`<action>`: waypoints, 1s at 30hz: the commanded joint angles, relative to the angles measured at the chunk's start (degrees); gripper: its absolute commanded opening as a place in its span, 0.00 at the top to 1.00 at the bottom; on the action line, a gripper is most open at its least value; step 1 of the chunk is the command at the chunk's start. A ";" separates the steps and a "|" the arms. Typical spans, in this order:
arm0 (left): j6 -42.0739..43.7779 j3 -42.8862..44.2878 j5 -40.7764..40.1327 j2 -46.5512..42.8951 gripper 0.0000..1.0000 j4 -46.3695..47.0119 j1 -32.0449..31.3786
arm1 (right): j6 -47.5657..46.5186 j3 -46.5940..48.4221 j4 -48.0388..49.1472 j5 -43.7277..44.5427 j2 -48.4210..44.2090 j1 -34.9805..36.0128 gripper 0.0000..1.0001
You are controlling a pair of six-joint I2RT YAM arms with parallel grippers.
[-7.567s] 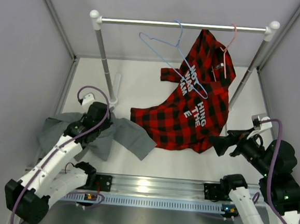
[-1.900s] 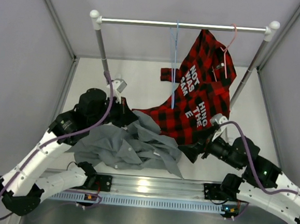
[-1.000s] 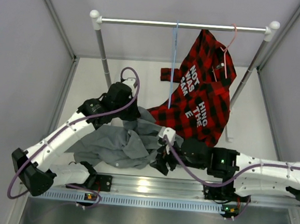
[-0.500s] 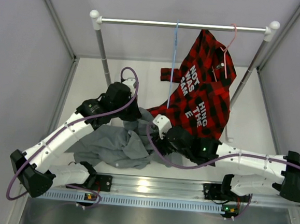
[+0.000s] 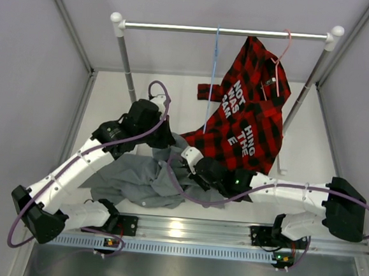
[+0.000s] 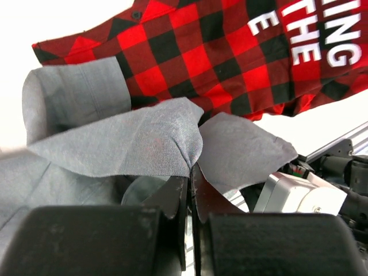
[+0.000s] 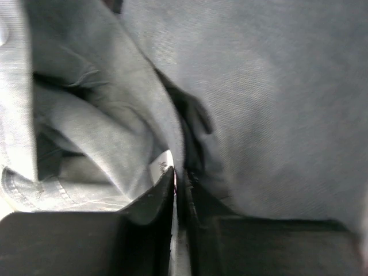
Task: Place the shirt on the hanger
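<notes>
Your left fingers (image 6: pixel 168 198) pinch a fold of the plain grey soft button-up shirt (image 5: pixel 133 175) | your right fingers (image 7: pixel 154 201) clamp another fold | shirt bunched on the white table (image 5: pixel 175 99) toward its near edge, left of centre | thin light-blue wire hanger (image 5: pixel 212 82) hangs from the silver rail (image 5: pixel 225 31) over the far edge

Left gripper (image 5: pixel 163 141): a fold of the shirt (image 5: pixel 130 175) is pinched between its tips. The rest of the shirt lies heaped on the table (image 5: pixel 175 99), below and nearward of it.

Right gripper (image 5: pixel 194 166): just right of the left one, tips closed on a fold at the shirt's right edge.

Second shirt (image 5: pixel 246 127): beyond both grippers, its lower part just past the left tips.

Hanger (image 5: pixel 213 70): on the rail (image 5: pixel 244 32), well beyond and above both grippers, just left of the second shirt.
</notes>
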 commanded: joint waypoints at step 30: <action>4.55 -6.71 13.93 -26.96 0.29 8.02 7.76 | 7.25 36.48 -17.28 6.54 -5.72 1.10 1.00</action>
